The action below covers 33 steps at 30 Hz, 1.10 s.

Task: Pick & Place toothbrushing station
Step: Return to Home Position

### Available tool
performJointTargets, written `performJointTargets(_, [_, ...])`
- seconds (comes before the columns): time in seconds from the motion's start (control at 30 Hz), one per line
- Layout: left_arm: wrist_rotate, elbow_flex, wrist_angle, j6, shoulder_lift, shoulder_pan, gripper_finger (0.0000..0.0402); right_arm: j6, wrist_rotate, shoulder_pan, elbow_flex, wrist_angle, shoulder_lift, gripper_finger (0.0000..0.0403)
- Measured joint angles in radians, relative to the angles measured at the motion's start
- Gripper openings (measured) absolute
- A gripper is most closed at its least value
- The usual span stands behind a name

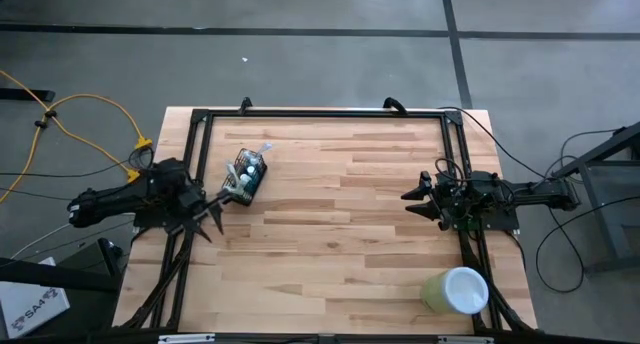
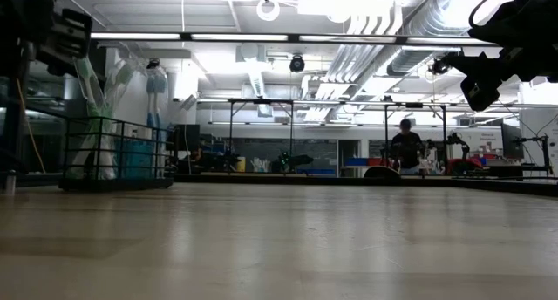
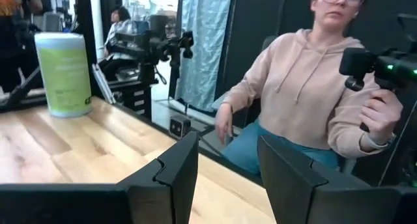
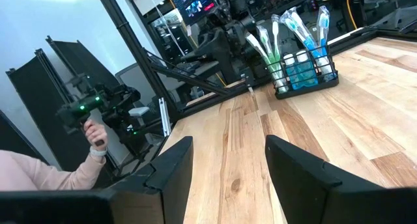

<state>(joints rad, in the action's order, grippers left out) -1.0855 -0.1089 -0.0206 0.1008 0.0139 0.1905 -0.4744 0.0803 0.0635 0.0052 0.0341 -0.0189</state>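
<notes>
The toothbrushing station (image 1: 247,174) is a small black wire-mesh holder with several toothbrushes standing in it. It stands upright on its base on the wooden table's far left part, and also shows in the low view (image 2: 113,152) and the right wrist view (image 4: 303,71). My left gripper (image 1: 212,222) hovers open just to the near-left of it. It points level toward the table's near right corner, with nothing between its fingers (image 3: 176,168). My right gripper (image 1: 412,202) waits open at the table's right side, pointing level toward the left, with an empty gap (image 4: 228,165).
A pale green canister (image 1: 455,291) with a white lid stands upright at the near right corner and also shows in the left wrist view (image 3: 63,73). A black frame rail (image 1: 320,114) runs around the table. A person (image 3: 306,100) sits beyond the table's edge holding a dark device.
</notes>
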Motion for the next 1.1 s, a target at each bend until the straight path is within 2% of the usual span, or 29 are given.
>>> performJointTargets(0.2, [0.020, 0.000, -0.080, -0.054, 0.000, 0.000, 0.0154, 0.000, 0.000, 0.000, 0.000, 0.000, 0.000, 0.0184])
performJointTargets(0.6, [0.057, 0.001, -0.137, -0.056, 0.000, 0.000, 0.0154, 0.000, 0.000, 0.000, 0.000, 0.000, 0.000, 0.0184])
performJointTargets(0.87, [0.179, 0.009, -0.144, -0.052, 0.000, -0.010, 0.0154, 0.000, 0.000, 0.000, 0.000, 0.000, 0.000, 0.0184])
performJointTargets(1.1, [0.280, 0.018, -0.120, -0.058, 0.000, -0.107, 0.0154, 0.000, 0.000, 0.000, 0.000, 0.000, 0.000, 0.0184])
